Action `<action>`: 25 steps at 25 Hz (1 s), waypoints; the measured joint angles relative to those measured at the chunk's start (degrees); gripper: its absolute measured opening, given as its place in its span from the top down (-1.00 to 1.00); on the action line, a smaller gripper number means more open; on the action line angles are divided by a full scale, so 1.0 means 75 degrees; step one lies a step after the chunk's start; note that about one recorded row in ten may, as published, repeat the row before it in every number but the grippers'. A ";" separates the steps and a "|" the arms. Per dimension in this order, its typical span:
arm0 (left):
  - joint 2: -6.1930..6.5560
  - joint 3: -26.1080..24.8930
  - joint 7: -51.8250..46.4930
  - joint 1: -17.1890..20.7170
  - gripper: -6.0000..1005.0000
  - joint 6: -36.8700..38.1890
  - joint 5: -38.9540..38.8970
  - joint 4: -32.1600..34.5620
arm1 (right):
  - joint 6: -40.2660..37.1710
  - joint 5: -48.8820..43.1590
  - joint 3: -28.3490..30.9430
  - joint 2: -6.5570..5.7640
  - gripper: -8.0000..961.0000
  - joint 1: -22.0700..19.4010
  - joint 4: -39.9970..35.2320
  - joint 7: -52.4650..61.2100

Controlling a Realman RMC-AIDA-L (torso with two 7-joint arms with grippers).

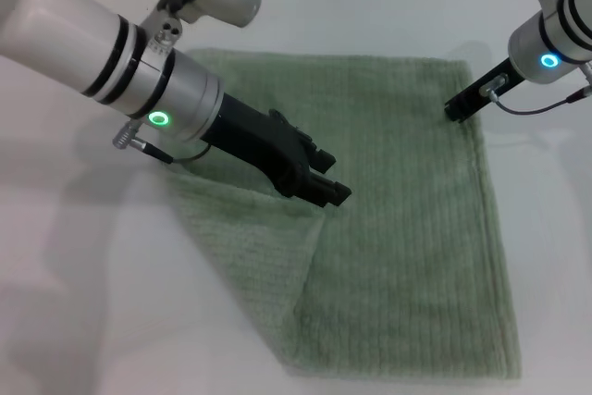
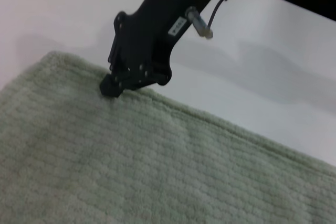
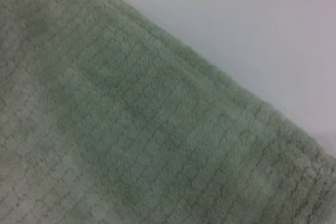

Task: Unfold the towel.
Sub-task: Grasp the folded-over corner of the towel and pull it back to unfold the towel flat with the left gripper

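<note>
The pale green towel (image 1: 407, 210) lies mostly flat on the white table, with one corner folded over as a triangular flap at its left side. My left gripper (image 1: 331, 193) is at the tip of that flap, open and hovering above the towel. My right gripper (image 1: 456, 110) rests shut with its tip on the towel near the far right edge. The left wrist view shows that same right gripper (image 2: 110, 87) touching the towel (image 2: 131, 161) just inside the hem. In the right wrist view there is only the towel (image 3: 131, 129) and bare table.
The white table (image 1: 92, 302) surrounds the towel, with bare surface to the left and beyond the far edge. A cable (image 1: 546, 106) hangs off the right wrist.
</note>
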 joint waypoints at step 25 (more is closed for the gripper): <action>-0.0021 0.1148 -0.0019 0.0084 -0.61 -0.0993 -0.0109 -0.0305 | -0.0023 0.0004 -0.0083 0.0035 0.99 0.0054 0.0013 0.0016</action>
